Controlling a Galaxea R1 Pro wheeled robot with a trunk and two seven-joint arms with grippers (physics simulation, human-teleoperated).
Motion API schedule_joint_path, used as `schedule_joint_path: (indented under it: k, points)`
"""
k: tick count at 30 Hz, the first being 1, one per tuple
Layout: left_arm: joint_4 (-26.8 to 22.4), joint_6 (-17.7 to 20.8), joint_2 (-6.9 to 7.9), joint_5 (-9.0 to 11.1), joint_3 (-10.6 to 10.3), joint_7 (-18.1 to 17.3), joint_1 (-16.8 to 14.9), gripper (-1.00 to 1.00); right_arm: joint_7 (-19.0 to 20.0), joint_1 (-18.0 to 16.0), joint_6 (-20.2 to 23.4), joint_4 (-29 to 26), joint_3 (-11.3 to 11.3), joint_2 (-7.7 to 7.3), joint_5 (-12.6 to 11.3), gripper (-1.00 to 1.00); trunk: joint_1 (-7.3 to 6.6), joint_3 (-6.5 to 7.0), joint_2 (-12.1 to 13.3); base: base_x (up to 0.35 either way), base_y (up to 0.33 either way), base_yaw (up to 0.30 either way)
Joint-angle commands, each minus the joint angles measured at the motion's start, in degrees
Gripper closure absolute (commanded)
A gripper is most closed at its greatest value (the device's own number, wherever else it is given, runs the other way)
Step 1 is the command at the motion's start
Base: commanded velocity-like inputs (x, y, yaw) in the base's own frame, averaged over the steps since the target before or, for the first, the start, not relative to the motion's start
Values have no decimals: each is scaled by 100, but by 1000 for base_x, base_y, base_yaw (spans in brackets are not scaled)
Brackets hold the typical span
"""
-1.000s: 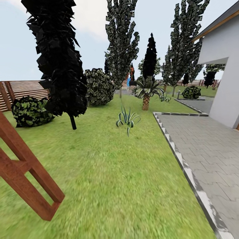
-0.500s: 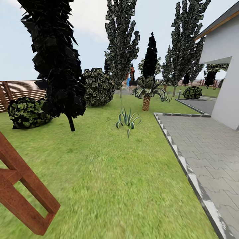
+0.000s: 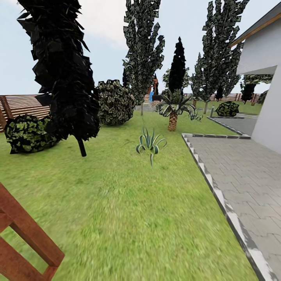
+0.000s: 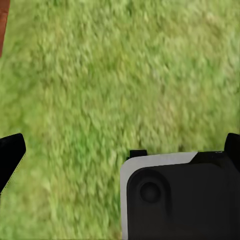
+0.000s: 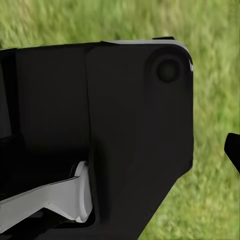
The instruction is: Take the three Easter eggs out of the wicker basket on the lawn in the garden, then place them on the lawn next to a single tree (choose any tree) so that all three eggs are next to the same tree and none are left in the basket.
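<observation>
The lawn extends ahead, bordered at right by grey paving. A dark cone-shaped tree stands left, a small palm farther off. Both grippers' states cannot be determined; the wrist views look onto grass.

lawn: grass, matt, rough, blurred texture nr. camera; same grass seen in both wrist views.
paving: grey stone blocks, matt, joints visible; kerb edging pale, worn-looking.
frame: reddish-brown wood, smooth, matt, grain faint.
fence: brown wood slats, horiz., matt.
house wall: white, smooth, matt, plaster-like.
dark tree: foliage near-black, jagged, matt; thin dark stem.
bushes: leafy, mottled green, rough.
palm: trunk scaly, brown.
robot body parts: black casing w/ white trim, plastic-like, smooth, slight sheen.
</observation>
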Motion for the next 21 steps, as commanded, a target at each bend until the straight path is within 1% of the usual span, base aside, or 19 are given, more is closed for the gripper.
schedule_joint_path:
  k: [1, 8, 16, 21]
  points:
    - [5, -18, 1, -1, -22, 7, -2, -100, -1, 1, -18, 0, -35, 3, -2, -100, 5, -1, -2, 336, 0, 4]
    - [5, -18, 1, 3, -22, 6, -2, -100, -1, 1, -19, 0, -35, 5, -1, -100, 5, -1, -2, 336, 0, 67]
    - [5, -18, 1, 4, -22, 6, -2, -100, -1, 1, -19, 0, -29, 5, -2, -100, 5, -1, -2, 336, 0, 225]
    - [5, -18, 1, 5, -22, 6, -2, -100, -1, 1, -19, -1, -34, 1, -2, -100, 5, -1, -2, 336, 0, 91]
